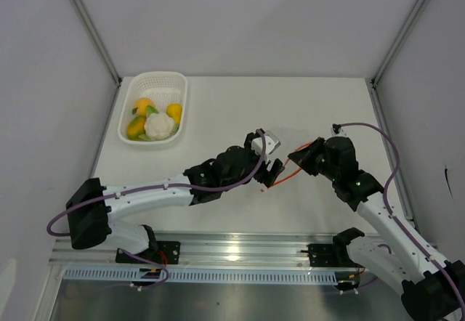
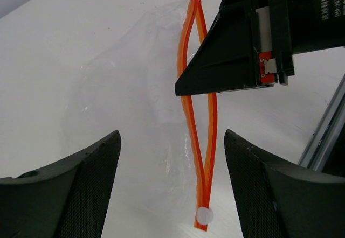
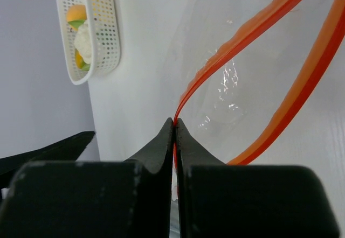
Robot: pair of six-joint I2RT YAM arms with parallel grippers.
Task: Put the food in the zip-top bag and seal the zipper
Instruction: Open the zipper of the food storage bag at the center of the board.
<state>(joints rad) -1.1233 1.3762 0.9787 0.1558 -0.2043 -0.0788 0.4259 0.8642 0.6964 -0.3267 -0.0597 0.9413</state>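
The clear zip-top bag [image 2: 135,103] hangs above the white table between my two grippers, its orange-red zipper [image 2: 186,114] parted into a narrow loop. In the top view the zipper [image 1: 290,178] shows as thin orange lines. My right gripper [image 3: 175,122] is shut on one lip of the zipper [image 3: 253,25] and holds it up; it is also in the top view [image 1: 299,154]. My left gripper [image 2: 172,135] is open and empty, its jaws on either side of the bag's near end [image 1: 270,170]. The food lies in a white mesh basket [image 1: 156,76]: orange fruit [image 1: 174,110], cauliflower piece [image 1: 159,125], yellow fruit [image 1: 144,105], yellow-green fruit [image 1: 136,126].
The basket stands at the table's far left, near the left wall, and also shows in the right wrist view [image 3: 105,28]. The right gripper's black body [image 2: 253,33] hangs over the bag's far end. A metal rail [image 1: 240,252] runs along the near edge.
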